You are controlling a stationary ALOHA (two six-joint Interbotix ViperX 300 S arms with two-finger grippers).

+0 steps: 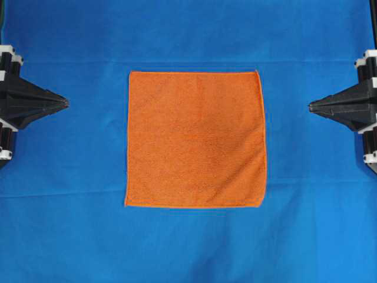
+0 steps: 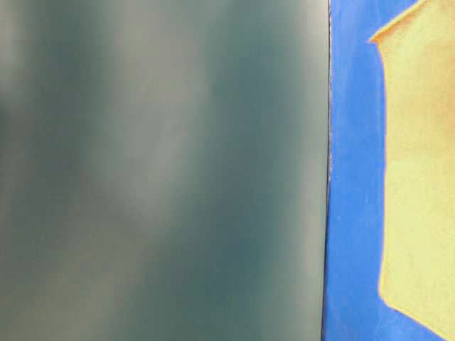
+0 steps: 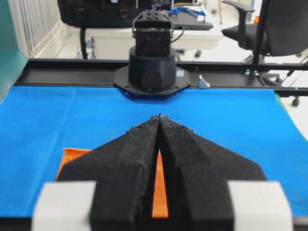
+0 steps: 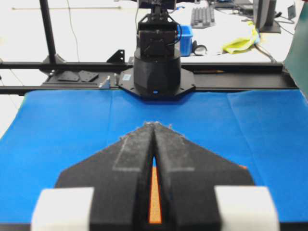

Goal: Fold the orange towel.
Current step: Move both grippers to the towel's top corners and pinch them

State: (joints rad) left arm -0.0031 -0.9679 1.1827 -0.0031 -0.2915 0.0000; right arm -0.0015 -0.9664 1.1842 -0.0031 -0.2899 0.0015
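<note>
A large blue cloth (image 1: 188,35) is covering the worktop from edge to edge in the overhead view, lying smooth apart from faint creases running across it above and below the middle. The orange towel (image 1: 195,140) is lying directly on this cloth, spread flat and unfolded near the centre, its four corners showing and its thin hem tracing a nearly square outline. Blue cloth is showing on all sides of the towel. In the wrist views, a black rail (image 3: 62,72) is running along the far edge of the cloth.
</note>
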